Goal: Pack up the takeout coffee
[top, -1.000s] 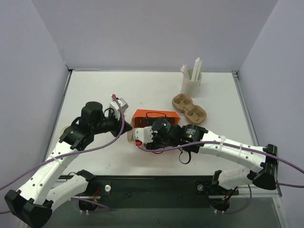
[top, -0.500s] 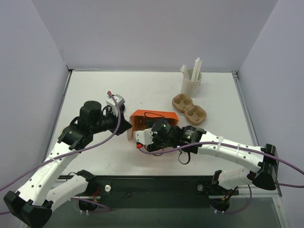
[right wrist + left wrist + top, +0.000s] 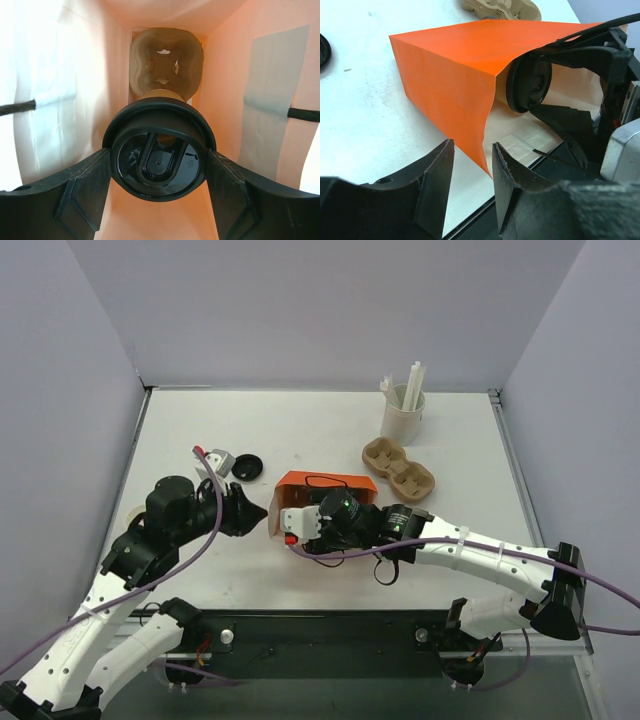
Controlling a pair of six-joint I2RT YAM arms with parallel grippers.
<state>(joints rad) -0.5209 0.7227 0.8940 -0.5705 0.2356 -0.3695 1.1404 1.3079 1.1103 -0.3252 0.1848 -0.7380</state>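
Note:
The orange bag [image 3: 325, 483] lies on its side, mouth toward the near edge. My right gripper [image 3: 320, 510] reaches into that mouth. In the right wrist view it [image 3: 159, 159] is shut on the takeout coffee [image 3: 159, 165], with a finger on each side of the black lid, inside the bag's walls [image 3: 235, 100]. A tan cup carrier [image 3: 165, 62] sits at the bag's bottom. My left gripper [image 3: 256, 512] is open just left of the bag. In the left wrist view [image 3: 472, 146] the bag's lip [image 3: 450, 65] shows between its fingers, unclamped, and the coffee's lid [image 3: 529, 85] shows inside.
A loose black lid [image 3: 247, 467] lies on the table left of the bag. A second tan cup carrier [image 3: 400, 468] sits behind and right of the bag. A white cup holding straws [image 3: 403, 412] stands at the back right.
My left arm has drawn back to the left, away from the bag's edge, uncovering the loose black lid. The right gripper stays at the bag's mouth with the coffee.

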